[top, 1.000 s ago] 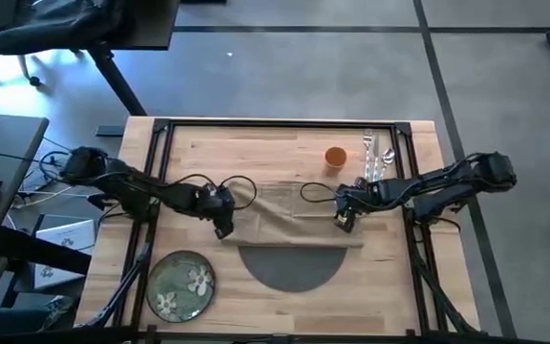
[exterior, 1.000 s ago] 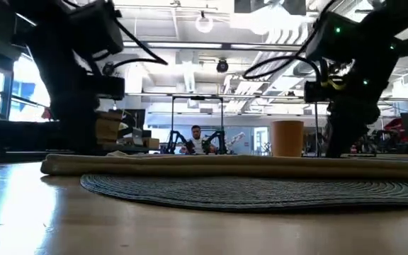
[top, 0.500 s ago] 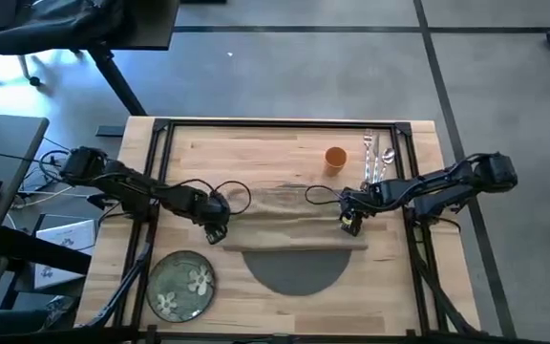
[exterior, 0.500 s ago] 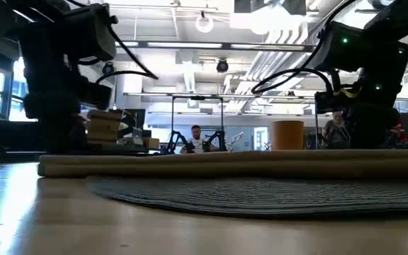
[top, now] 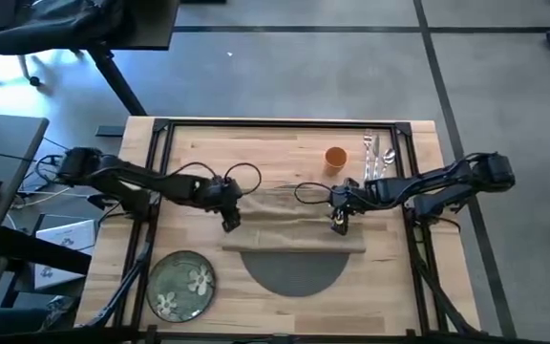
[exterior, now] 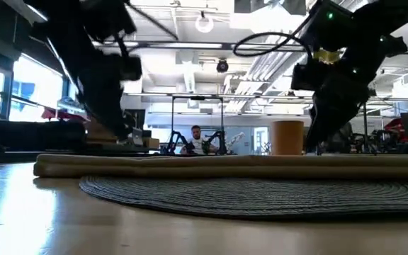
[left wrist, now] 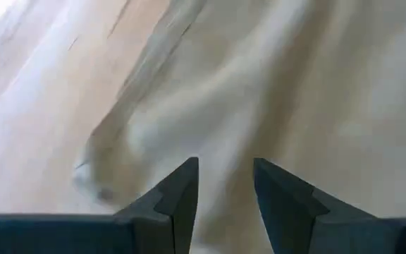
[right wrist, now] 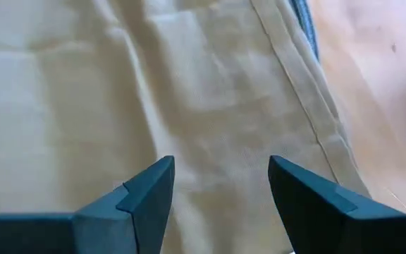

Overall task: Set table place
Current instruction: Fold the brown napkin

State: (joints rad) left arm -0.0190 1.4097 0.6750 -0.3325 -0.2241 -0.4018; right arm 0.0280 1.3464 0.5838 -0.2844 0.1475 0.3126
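Observation:
A folded tan napkin (top: 294, 222) lies across the far half of the round dark-grey placemat (top: 292, 274) in the middle of the table (top: 256, 143). My left gripper (left wrist: 224, 176) hangs open over the napkin's left end (top: 229, 222). My right gripper (right wrist: 220, 173) hangs open over the napkin's right part (top: 338, 222). In both wrist views cloth and bare tabletop show past the fingers. A green flowered plate (top: 181, 284) sits at the near left. The orange cup (top: 335, 157) and the silver cutlery (top: 378, 158) lie at the far right.
The table's black frame rails (top: 156, 191) run along both sides under the arms. A grey desk with cables (top: 8, 182) stands left of the table. In the low view the napkin (exterior: 218, 166) lies flat on the placemat (exterior: 261, 195), and a person (exterior: 197, 139) sits far behind.
Both grippers first went outward and down to the napkin's two ends. They have now come back inward over the napkin, risen and tipped. The napkin lies a little narrower from far to near than a second ago, flat on the placemat.

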